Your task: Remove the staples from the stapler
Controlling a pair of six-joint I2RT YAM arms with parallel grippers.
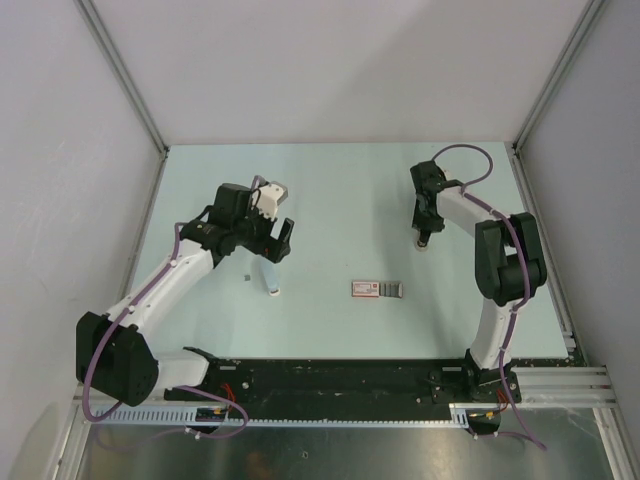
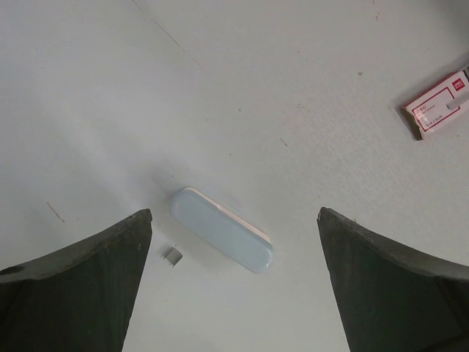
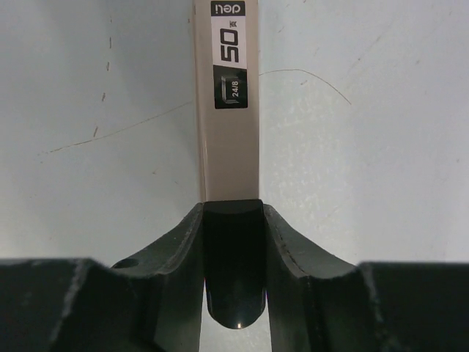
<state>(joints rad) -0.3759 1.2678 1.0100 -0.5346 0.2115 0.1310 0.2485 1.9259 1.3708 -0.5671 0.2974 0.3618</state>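
Note:
The stapler (image 1: 271, 277), slim and pale blue, lies flat on the table left of centre. It sits between and just ahead of the fingers in the left wrist view (image 2: 222, 229). The staples (image 2: 173, 254), a tiny grey strip, lie on the table right beside it (image 1: 246, 276). My left gripper (image 1: 272, 245) hovers over both, wide open and empty (image 2: 234, 213). At the back right, my right gripper (image 1: 424, 238) has its fingers against both sides of the black end (image 3: 233, 264) of a beige bar (image 3: 231, 147) with a printed label.
A flat red-and-white box (image 1: 377, 289) lies near the table's middle, right of the stapler. It also shows at the upper right of the left wrist view (image 2: 440, 106). White walls enclose the table at the back and on both sides.

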